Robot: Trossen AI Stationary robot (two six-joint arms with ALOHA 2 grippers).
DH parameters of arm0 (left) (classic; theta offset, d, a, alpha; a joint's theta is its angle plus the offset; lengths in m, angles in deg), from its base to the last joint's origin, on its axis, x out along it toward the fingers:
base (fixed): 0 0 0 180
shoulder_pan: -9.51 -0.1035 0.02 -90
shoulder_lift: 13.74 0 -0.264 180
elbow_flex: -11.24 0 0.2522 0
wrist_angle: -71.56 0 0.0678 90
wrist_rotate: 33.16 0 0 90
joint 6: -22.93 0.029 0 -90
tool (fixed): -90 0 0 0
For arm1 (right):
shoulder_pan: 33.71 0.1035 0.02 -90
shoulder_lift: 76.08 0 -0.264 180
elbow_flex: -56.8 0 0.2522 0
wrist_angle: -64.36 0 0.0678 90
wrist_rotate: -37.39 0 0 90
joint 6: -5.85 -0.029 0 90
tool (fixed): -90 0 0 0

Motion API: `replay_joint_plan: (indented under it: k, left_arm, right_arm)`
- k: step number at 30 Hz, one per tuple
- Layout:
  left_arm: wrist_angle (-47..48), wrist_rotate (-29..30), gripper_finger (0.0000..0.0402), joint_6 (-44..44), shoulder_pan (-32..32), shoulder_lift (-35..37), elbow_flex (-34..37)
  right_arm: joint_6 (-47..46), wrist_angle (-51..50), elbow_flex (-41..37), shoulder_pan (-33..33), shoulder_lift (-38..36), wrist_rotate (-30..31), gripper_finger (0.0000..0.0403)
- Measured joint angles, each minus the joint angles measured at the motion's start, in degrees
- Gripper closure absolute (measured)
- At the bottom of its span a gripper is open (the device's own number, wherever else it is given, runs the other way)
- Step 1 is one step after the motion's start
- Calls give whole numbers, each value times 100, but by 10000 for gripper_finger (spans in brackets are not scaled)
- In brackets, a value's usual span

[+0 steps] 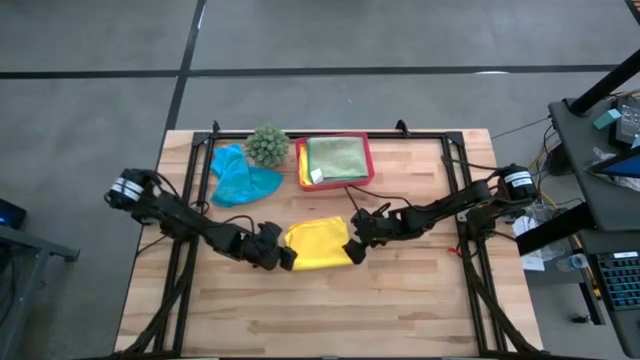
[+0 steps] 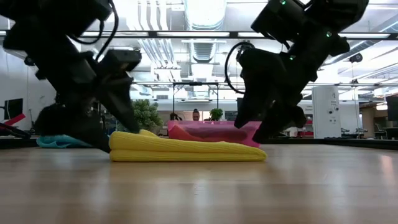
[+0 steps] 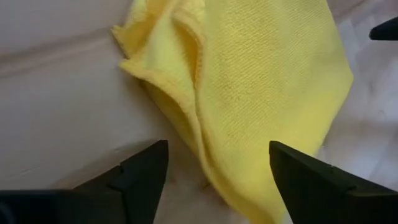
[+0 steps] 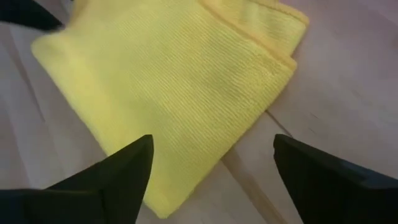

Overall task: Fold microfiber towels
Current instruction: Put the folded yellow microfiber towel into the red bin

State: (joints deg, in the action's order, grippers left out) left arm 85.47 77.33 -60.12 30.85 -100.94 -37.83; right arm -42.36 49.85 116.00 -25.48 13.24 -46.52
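A folded yellow towel (image 1: 318, 245) lies flat on the table's middle; it also shows in the low view (image 2: 186, 150). My left gripper (image 1: 284, 258) is open at its left end, fingers apart over the towel's rumpled edge (image 3: 180, 118). My right gripper (image 1: 353, 243) is open at its right end, above the towel (image 4: 174, 87). A teal blue towel (image 1: 240, 176) lies crumpled at the far left. A light green towel (image 1: 336, 155) lies folded over a yellow one in the pink tray (image 1: 370, 160).
A small spiky green plant (image 1: 267, 145) stands between the teal towel and the tray. A white tag (image 1: 316, 175) lies on the tray's near left corner. Bare wood stretches along the table's near side (image 1: 320, 320).
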Motion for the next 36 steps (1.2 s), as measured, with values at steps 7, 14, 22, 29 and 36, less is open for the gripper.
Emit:
replay_joint_plan:
  k: [7, 14, 22, 29, 36]
  left_arm:
    - [-989, 201, 137, 1, -75, -669, -13]
    - [-1495, 286, 157, 181, -99, -865, -4]
    - [-1494, 449, 228, 515, -109, -911, -11]
    - [-1410, 786, 336, 754, -115, -931, -3]
    - [-1423, 865, 392, 1164, -115, -892, -148]
  right_arm:
    - [-146, 450, -115, 0, 282, 4, 80]
    - [-135, 1502, -111, 0, 772, -38, 90]
    - [-37, 2152, -113, -2, 909, -159, 152]
    - [183, 2397, -113, -2, 907, -156, 287]
    - [484, 2419, -113, 13, 872, -159, 388]
